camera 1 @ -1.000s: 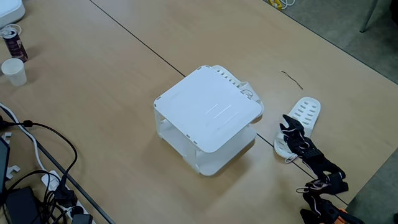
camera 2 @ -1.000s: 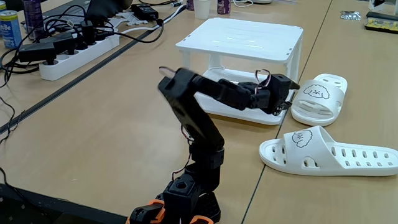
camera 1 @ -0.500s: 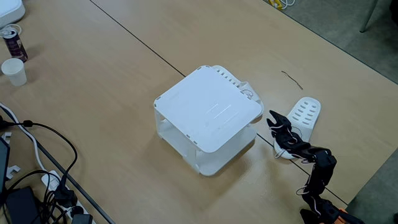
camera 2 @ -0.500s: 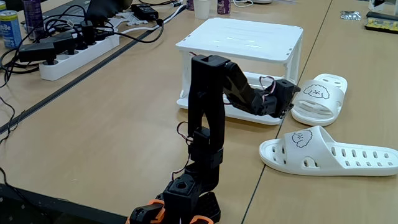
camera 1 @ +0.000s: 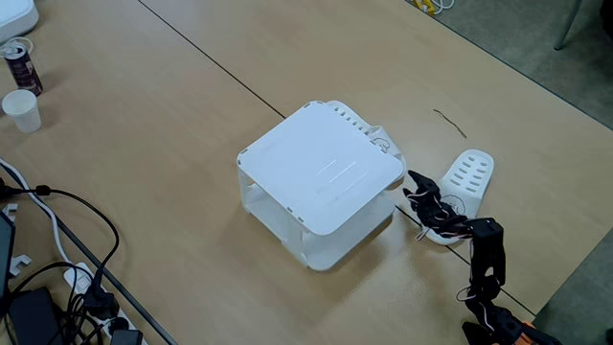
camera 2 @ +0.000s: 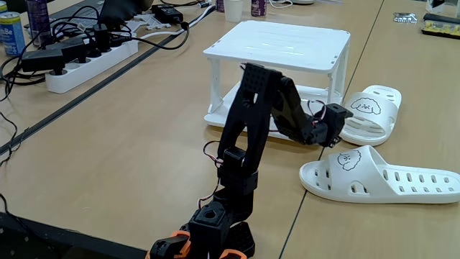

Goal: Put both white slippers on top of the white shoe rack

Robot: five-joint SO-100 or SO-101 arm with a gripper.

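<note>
Pale wood-grain table [camera 1: 172, 105], seam lines across it, cables and a power strip [camera 2: 86, 61] at one edge, a paper cup [camera 1: 21, 109] and a can [camera 1: 19, 65] at the far corner in the higher fixed view.

The white shoe rack [camera 2: 280, 44] stands mid-table with its top panel bare. You have two white slippers, both on the table, neither on the rack. The nearer slipper [camera 2: 381, 175] lies flat, well clear of the rack in the low fixed view. The farther slipper [camera 2: 369, 114] sits just beside the rack's corner.

One arm. Its claw [camera 2: 335, 124] hangs low between the rack and the slippers, close to the toe of the farther slipper. In the higher fixed view the claw [camera 1: 414, 189] sits over the end of a slipper [camera 1: 463, 187]. You cannot tell whether its fingers are apart or together; too dark and small in both fixed views.

Judged step: the approach to the first pick. Nothing looks gripped yet. Next move calls for closing on a slipper's strap or edge, lifting above the rack's top panel, then setting it down to one side so the second fits alongside.
</note>
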